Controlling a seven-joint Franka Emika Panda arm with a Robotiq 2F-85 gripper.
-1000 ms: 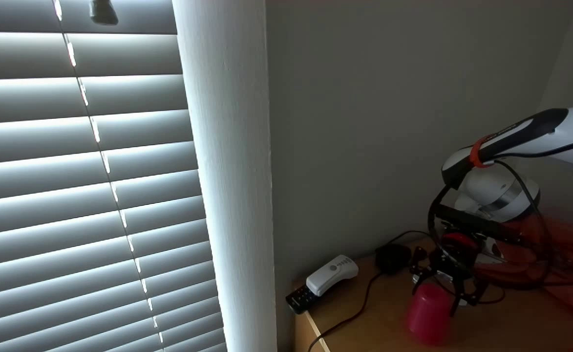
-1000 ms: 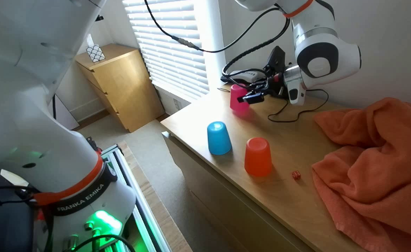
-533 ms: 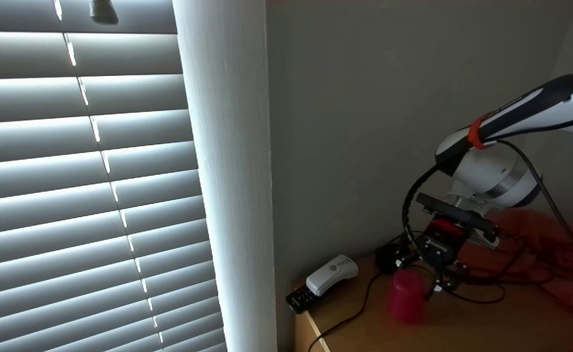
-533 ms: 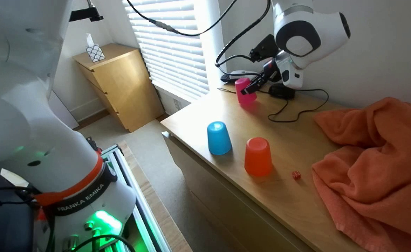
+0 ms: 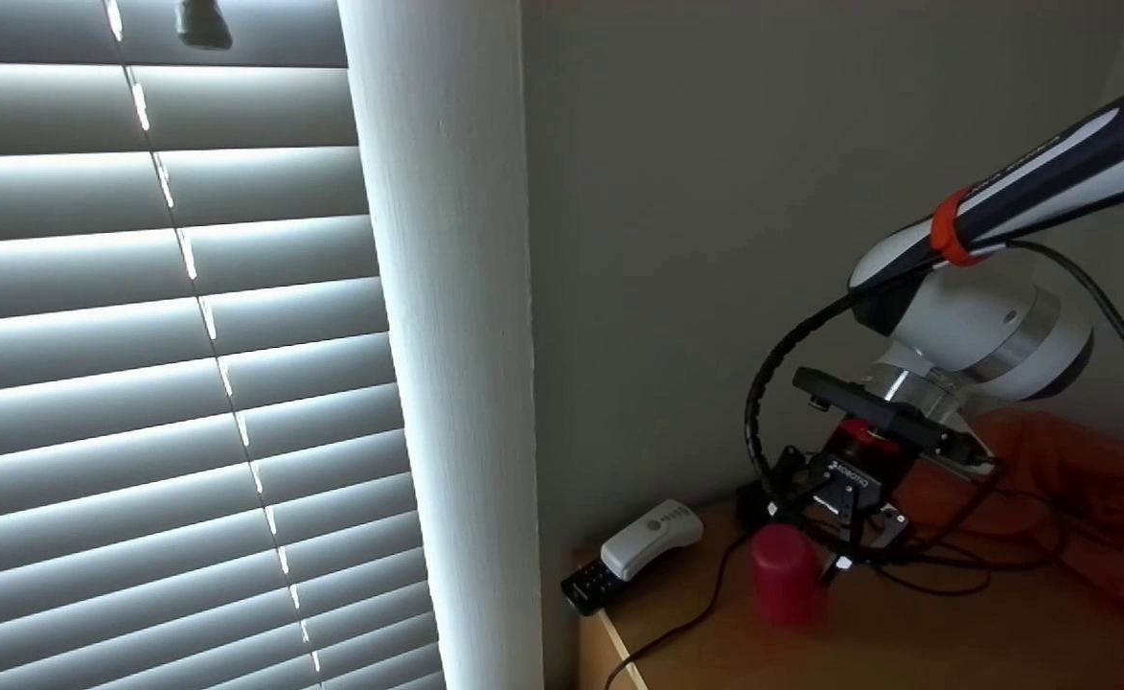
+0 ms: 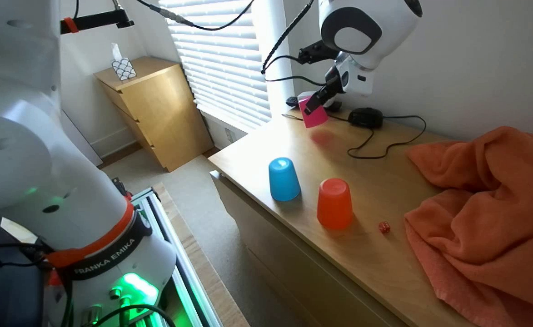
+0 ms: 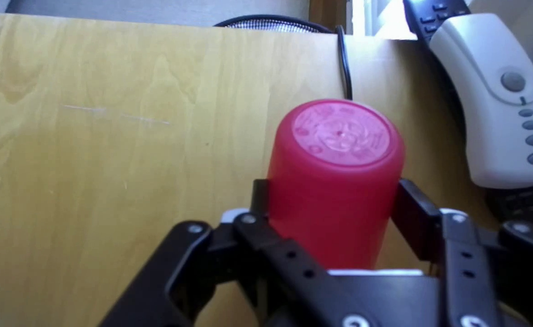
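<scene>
Higher and more tilted than a second ago, the translucent pink plastic cup (image 6: 317, 121) has moved together with the black end effector (image 7: 336, 202), which is clamped on its wall from two opposite sides. Upside down, closed base uppermost, the cup hangs off the light wooden desk (image 6: 371, 184), over its far left part, with a pink reflection on the wood below it.

To the right of the cup in the wrist view, a white handheld device with grey buttons (image 7: 493, 86) lies over a black remote control (image 7: 433, 18). In an exterior view, a black rounded box with a thin cable (image 6: 365, 118) sits right of the cup, near the wall. On the near part of the desk stand an inverted blue plastic cup (image 6: 284, 180) and, to its right, an inverted orange plastic cup (image 6: 335, 206). Further right come a small red die (image 6: 384, 227) and a crumpled orange cloth (image 6: 489, 213).
</scene>
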